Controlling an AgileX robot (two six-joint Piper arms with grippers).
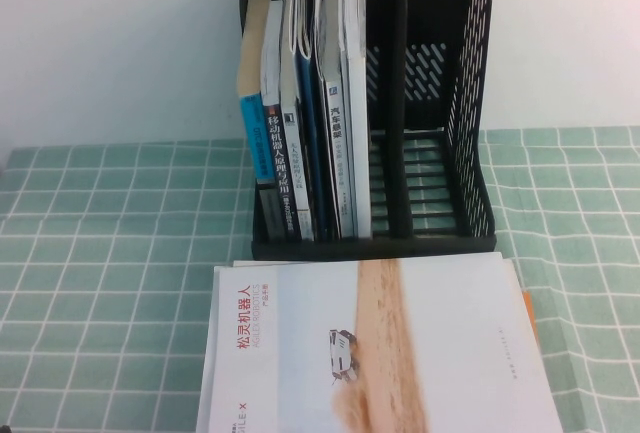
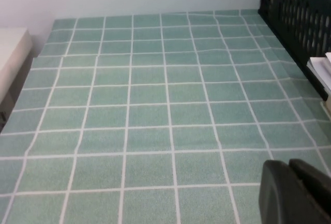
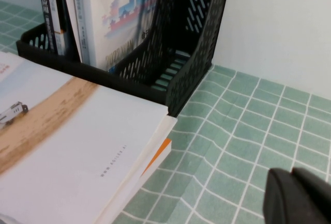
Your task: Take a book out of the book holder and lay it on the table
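Book (image 1: 400,353) flat on table (image 1: 100,253), right claw (image 3: 297,195) together – hovering nearby, left claw (image 2: 295,190) unclear.

- Right end effector (image 3: 300,198): dark fingertips closed together, poised over the green-checked counter (image 3: 258,125), holding nothing.
- Book (image 3: 77,151): white cover with tan sand strip and small vehicle, lying flat on the counter, well apart from the end effector; an orange edge shows beneath its right edge.
- Book holder (image 3: 191,63): black, perforated, beyond the book, touching its far edge; the books in it (image 3: 108,17) stand upright.
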